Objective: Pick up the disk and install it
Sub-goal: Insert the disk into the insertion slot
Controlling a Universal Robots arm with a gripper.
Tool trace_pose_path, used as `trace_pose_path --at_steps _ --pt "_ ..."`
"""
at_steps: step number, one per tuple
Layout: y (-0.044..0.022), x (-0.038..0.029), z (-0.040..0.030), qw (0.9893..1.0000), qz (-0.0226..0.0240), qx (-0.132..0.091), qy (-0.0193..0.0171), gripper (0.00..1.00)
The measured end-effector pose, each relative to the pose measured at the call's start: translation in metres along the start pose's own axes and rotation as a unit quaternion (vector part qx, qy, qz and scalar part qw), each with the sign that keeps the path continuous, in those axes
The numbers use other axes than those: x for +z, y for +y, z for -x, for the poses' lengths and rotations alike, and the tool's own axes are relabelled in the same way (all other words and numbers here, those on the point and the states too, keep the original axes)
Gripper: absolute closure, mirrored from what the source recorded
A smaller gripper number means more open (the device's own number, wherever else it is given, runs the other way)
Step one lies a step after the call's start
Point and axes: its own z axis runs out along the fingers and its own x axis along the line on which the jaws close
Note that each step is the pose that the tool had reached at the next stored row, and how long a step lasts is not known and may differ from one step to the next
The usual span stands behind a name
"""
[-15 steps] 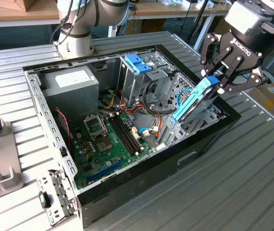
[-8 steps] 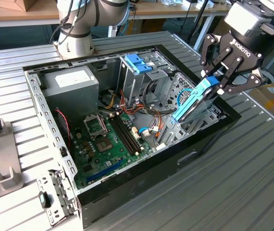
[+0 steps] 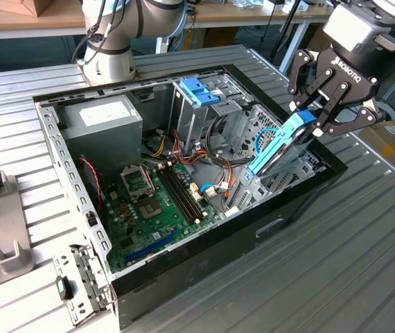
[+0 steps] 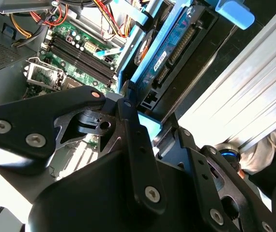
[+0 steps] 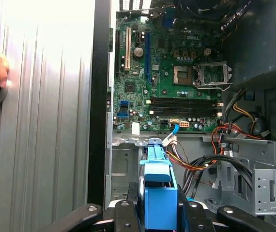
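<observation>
Pincer (image 3: 310,119) clamped on upper end of disk (image 3: 281,147). Disk tilted, lower end at drive cage on exterior view's right of open computer case (image 3: 204,267). Motherboard (image 3: 157,205) exposed mid-case. Grey power supply (image 3: 104,123) in far corner. Case rests on ribbed metal table (image 3: 350,263).

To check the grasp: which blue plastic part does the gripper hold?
The disk in its light-blue frame, held tilted by the gripper; the darker blue latch sits apart on the cage.

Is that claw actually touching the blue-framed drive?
Touching. In the exterior view the gripper clamps the disk by its blue frame's upper end.
</observation>
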Motion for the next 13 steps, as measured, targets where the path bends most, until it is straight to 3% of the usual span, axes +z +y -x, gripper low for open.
trace_pose_path --at_steps 1,4,9,10,11,13 --pt "0.0000 0.0000 -0.0001 1.0000 0.0000 0.000 0.0001 0.63" --pt "0.0000 0.0001 0.0000 1.0000 0.0000 0.000 0.0000 0.49" --pt "0.0000 0.0000 0.0000 1.0000 0.0000 0.000 0.0000 0.49" --pt "0.0001 -0.0009 0.0001 1.0000 0.0000 0.000 0.0000 0.49" --pt "0.0006 -0.0080 0.0006 1.0000 0.0000 0.000 0.0000 0.49" --pt "0.0009 -0.0111 0.0007 1.0000 0.0000 0.000 -0.0001 0.49"
